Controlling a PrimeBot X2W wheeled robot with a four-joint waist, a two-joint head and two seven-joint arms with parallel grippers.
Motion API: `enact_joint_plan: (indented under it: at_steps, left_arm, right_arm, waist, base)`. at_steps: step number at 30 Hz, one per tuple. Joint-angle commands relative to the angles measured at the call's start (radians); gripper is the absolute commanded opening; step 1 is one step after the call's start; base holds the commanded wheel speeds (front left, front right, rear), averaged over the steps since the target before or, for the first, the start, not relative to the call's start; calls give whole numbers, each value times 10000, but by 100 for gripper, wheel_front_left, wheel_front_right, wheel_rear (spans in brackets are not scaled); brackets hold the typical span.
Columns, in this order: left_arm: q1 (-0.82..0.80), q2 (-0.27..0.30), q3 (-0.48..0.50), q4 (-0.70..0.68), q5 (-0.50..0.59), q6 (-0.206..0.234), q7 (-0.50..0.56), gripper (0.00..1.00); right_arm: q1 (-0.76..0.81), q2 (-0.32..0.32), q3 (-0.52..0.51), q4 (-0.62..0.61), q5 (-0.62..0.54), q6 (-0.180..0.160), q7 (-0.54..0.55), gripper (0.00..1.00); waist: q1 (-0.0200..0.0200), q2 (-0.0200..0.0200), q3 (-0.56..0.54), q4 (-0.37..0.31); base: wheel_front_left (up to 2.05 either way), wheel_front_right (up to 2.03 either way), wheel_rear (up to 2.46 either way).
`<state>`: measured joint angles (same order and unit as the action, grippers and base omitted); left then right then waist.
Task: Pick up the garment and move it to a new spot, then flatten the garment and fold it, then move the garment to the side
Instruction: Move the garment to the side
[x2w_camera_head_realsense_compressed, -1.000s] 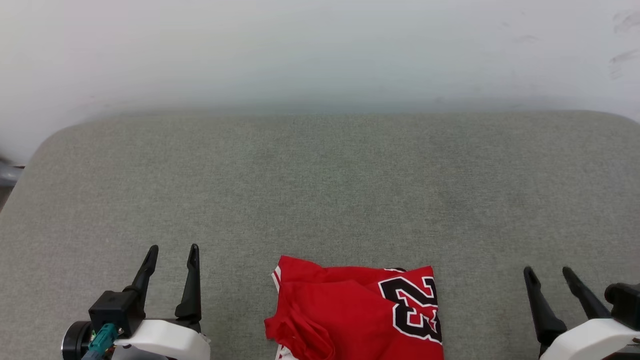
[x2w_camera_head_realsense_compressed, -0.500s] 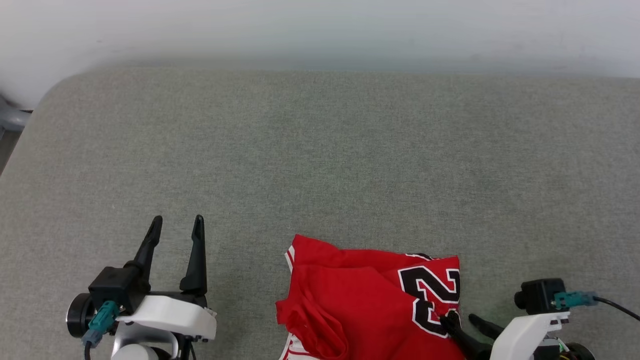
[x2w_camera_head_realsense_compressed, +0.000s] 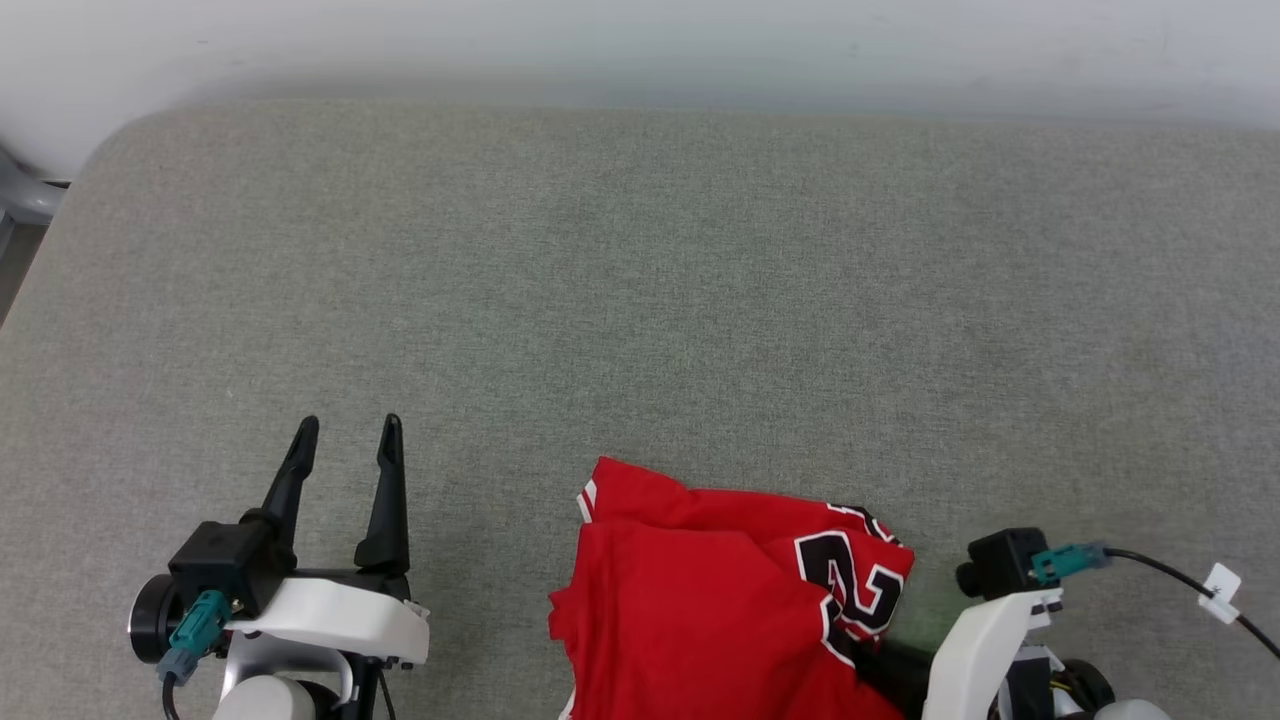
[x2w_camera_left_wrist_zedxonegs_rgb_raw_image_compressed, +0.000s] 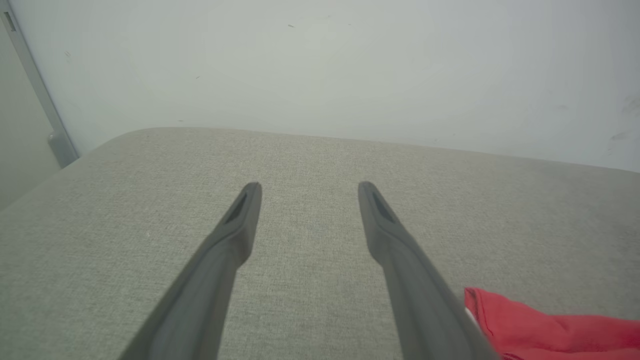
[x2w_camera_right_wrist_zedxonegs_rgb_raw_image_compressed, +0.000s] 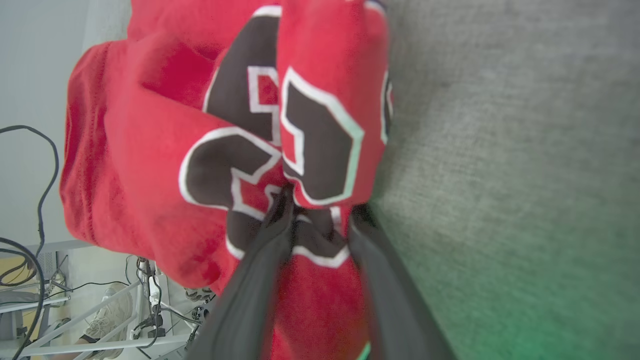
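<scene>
Two grippers: the left gripper (x2w_camera_head_realsense_compressed: 349, 425) hovers over the near-left part of the surface (x2w_camera_head_realsense_compressed: 640, 300), jaws spread wide with nothing between them. The right gripper (x2w_camera_right_wrist_zedxonegs_rgb_raw_image_compressed: 322, 205) lies low at the garment's right edge, jaws drawn in on a bunched fold of cloth.
Garment: the garment (x2w_camera_head_realsense_compressed: 700, 600) lies at the near edge of the surface, right of the middle. It is loosely folded and rumpled, and its near part runs out of the head view.
Pinched spot: the fold carries the black numeral (x2w_camera_right_wrist_zedxonegs_rgb_raw_image_compressed: 310, 145), and the cloth bulges up past the fingertips.
Handling: it looks light, soft and limp. Held at one point it will likely sag, swing and fall open. The pinch seems to span several layers, so an inner layer may slide free.
Where to hold: for carrying, the bunched right edge should serve. For flattening, two well-separated points along one edge look better, one per gripper. The left edge with its white trim (x2w_camera_head_realsense_compressed: 585, 495) is free and near the left gripper.
Change, right gripper: a second ago it stands upright and open near the near-right corner, well apart from the garment. Half a second ago it reaches the right edge with jaws spread. Now they clamp cloth.
Change, garment: the numeral, then flat and readable, is crumpled and raised at the right edge.
Change, left gripper: it is as open as before.
Change, camera: the head view has tipped, so the whole picture sits differently.
</scene>
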<state>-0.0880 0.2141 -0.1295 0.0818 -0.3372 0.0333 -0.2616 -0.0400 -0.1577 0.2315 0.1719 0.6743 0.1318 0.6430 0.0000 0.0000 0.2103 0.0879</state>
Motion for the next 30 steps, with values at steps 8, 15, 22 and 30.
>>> enact_joint_plan:
  at_steps: [8, 15, 22, 30]
  left_arm:
    - [-2, -160, 233, 155, 208, -197, -44, 100]
    - [285, -196, 433, -10, 385, -217, -34, 100]
    - [474, -239, 510, -333, 599, -284, -34, 100]
    - [180, -22, 425, -803, 833, -492, -34, 100]
  right_arm:
    - [-246, -271, 358, 105, 17, -22, -164, 0]
    - [-446, -779, 58, -730, -488, -17, -6, 0]
    - [-545, -1182, -743, -1110, -1312, -16, 703, 0]
    - [-1319, -1165, -1417, -1221, -2088, -16, 995, 0]
  waist:
    - [0, 0, -298, -129]
    - [0, 0, -626, -737]
    - [0, 0, -617, -2118]
    - [0, 0, 128, -3995]
  base:
    - [0, 0, 0]
    - [0, 0, 0]
    - [0, 0, 0]
    - [0, 0, 0]
